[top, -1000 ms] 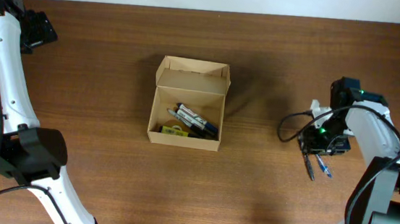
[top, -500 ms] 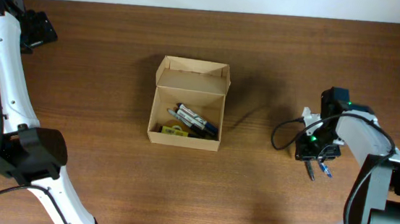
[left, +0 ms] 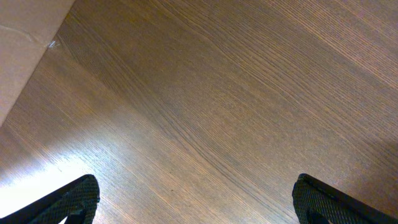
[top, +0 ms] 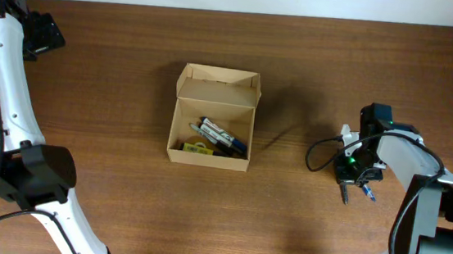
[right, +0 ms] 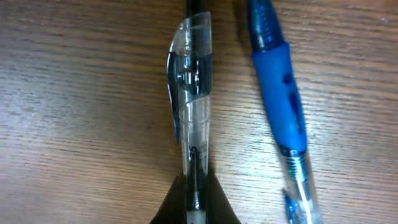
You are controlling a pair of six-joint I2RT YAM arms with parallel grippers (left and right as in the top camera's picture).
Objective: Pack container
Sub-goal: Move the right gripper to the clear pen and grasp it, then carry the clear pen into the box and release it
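Observation:
The container (top: 207, 160) is a small tan cardboard box at the table's middle, its flap lid (top: 218, 85) open toward the back. Inside lie two dark markers (top: 222, 135) and a yellow item (top: 194, 147). Far to its right, my right gripper (top: 351, 176) points down over two pens on the table. In the right wrist view its jaws (right: 194, 208) are shut on a clear black-ink pen (right: 193, 106). A blue pen (right: 280, 106) lies just to the right of it, untouched. My left gripper (left: 199, 205) is open and empty over bare wood at the far left back.
The pen tips show below the right gripper in the overhead view (top: 346, 193). A black cable (top: 319, 151) loops left of the right wrist. A pale surface (left: 25, 37) borders the wood in the left wrist view.
The right gripper has moved left and toward the front, down onto the two pens, covering most of them. The left arm and the box have not moved.

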